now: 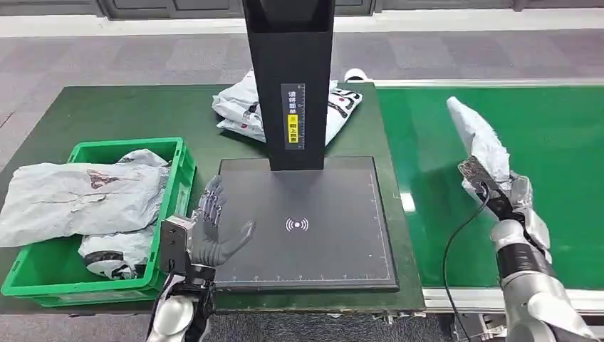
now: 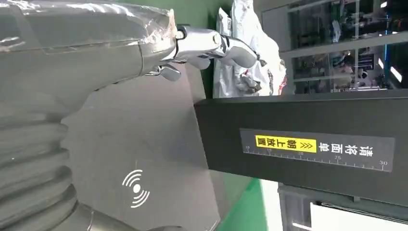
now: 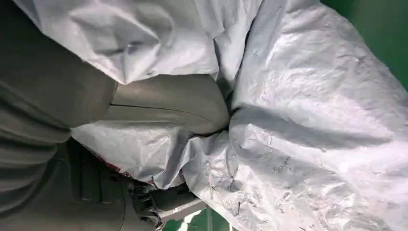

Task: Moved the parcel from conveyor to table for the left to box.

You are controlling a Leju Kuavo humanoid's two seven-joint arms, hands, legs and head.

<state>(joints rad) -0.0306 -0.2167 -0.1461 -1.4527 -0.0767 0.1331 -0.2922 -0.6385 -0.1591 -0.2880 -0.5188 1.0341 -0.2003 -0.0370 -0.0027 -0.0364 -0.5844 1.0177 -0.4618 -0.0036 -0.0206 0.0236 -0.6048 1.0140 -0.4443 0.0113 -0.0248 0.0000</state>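
Grey crinkled plastic parcel [image 1: 478,139] sits gripped in the right robot hand [image 1: 514,196], jutting toward eleven o'clock over the green conveyor belt [image 1: 563,178]; left robot hand [image 1: 214,228] spread, empty.

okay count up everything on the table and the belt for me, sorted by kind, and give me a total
Parcels: 5. One in the right hand over the belt at, two behind the stand at, two in the bin at and
Bins: 1
Scan pads: 1
Stands: 1
Total: 8
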